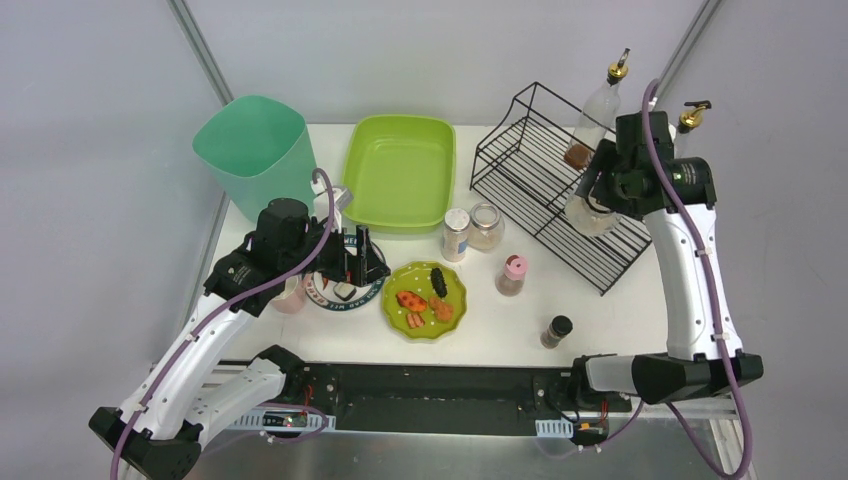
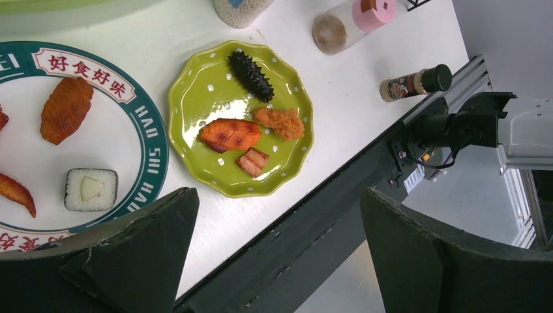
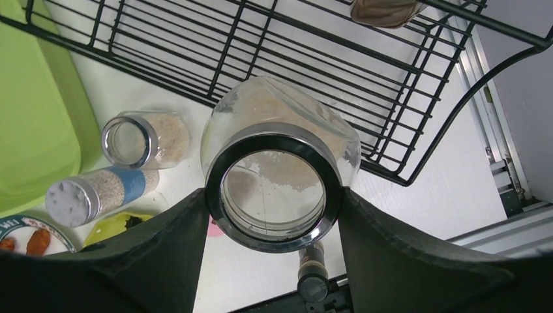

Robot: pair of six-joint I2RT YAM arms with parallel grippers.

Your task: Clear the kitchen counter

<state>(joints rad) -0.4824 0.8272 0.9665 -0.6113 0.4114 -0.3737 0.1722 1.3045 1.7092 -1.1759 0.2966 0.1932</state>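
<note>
The kitchen counter (image 1: 620,310) — a large flat white matte tabletop — is spread ahead of the arm bases, with a black rail (image 1: 430,395) along its near edge. Nearest the rail, at the right, a small dark-capped spice bottle (image 1: 556,331) is stood. Left of it a lime-green scalloped plate (image 2: 195,91) is laid, bearing a black spiny piece, an orange fillet, a crumbed piece and a small striped slice. Just beside that plate, to the left, a round white plate with a teal lettered rim (image 2: 111,143) is set, on which a brown wing-shaped piece and a white rice roll are seen; the left gripper (image 1: 358,268) is held above it with its jaws spread wide and nothing between them. Further back, near the middle, a pink-lidded clear jar (image 1: 512,275), a white-capped shaker with a blue label (image 1: 456,235) and a short glass jar of pale grains (image 1: 486,227) are grouped. At the far side a mint-green plastic bin (image 1: 255,150), a lime-green rectangular tub (image 1: 400,170) and a black wire rack (image 1: 545,195) are ranged left to right; a clear bottle with a gold pourer (image 1: 600,110) is stood at the rack's back. The right gripper (image 3: 272,202) is closed on a clear glass jar with a dark metal rim (image 3: 280,111), the rim pressed by both fingers, over the rack's front part — whether it rests on the wires cannot be told.
</note>
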